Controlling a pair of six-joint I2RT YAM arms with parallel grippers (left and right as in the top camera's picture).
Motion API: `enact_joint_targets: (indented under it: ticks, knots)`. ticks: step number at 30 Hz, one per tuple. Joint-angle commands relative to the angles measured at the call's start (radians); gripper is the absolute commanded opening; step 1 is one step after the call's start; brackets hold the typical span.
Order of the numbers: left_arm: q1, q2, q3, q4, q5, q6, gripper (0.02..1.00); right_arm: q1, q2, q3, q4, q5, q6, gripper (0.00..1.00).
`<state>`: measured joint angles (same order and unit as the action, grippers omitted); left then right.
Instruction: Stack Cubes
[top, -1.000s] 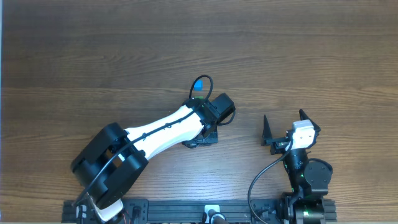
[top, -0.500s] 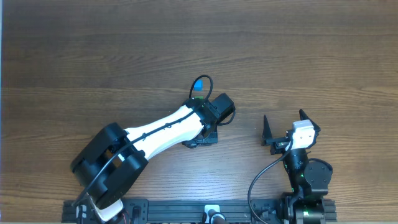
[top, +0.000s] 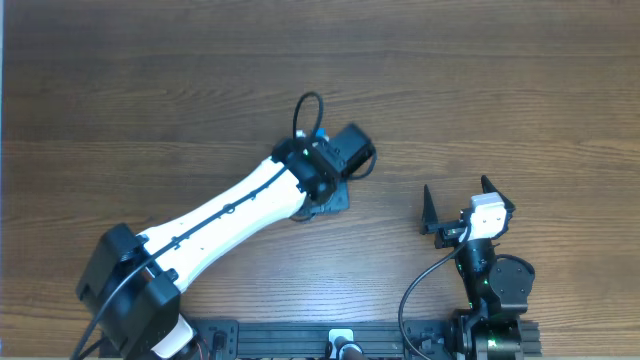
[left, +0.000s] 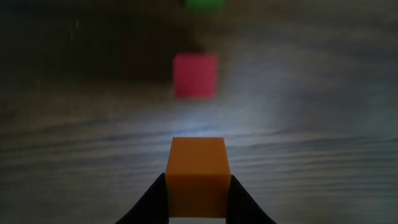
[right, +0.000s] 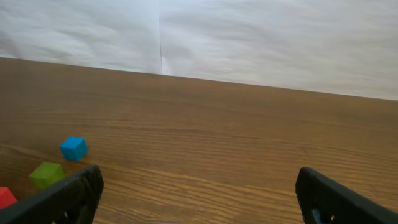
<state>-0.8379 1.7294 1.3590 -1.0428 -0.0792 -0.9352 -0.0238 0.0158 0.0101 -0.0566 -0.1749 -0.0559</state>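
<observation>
4 cubes: orng (left: 197, 174), red (left: 195, 74), grn (right: 46, 175), blu (right: 73, 148)

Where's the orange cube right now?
In the left wrist view, the orange cube is gripped by the left hand over the wooden table, with the red cube ahead and the green cube beyond it.

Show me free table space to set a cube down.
Bare wood: far half of the table, plus the strip between left gripper and right gripper. Crowded by the left gripper, holding the orange cube: red cube, green cube, blue cube sit close.
</observation>
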Motion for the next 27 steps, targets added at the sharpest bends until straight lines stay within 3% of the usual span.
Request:
enact_joint_targets:
  ticks: [1, 9, 27]
  knots:
    - [0.047, -0.003, 0.055, 0.008, -0.018, 0.012, 0.073, -0.003, -0.009, -0.005, -0.005, 0.0, -0.002, 0.991]
    - [0.115, 0.075, 0.098, 0.02, 0.034, 0.092, 0.064, -0.003, -0.009, -0.005, -0.005, 0.0, -0.002, 0.991]
    - [0.117, 0.167, 0.135, 0.006, 0.071, 0.098, 0.066, -0.003, -0.009, -0.005, -0.005, 0.0, -0.002, 0.991]
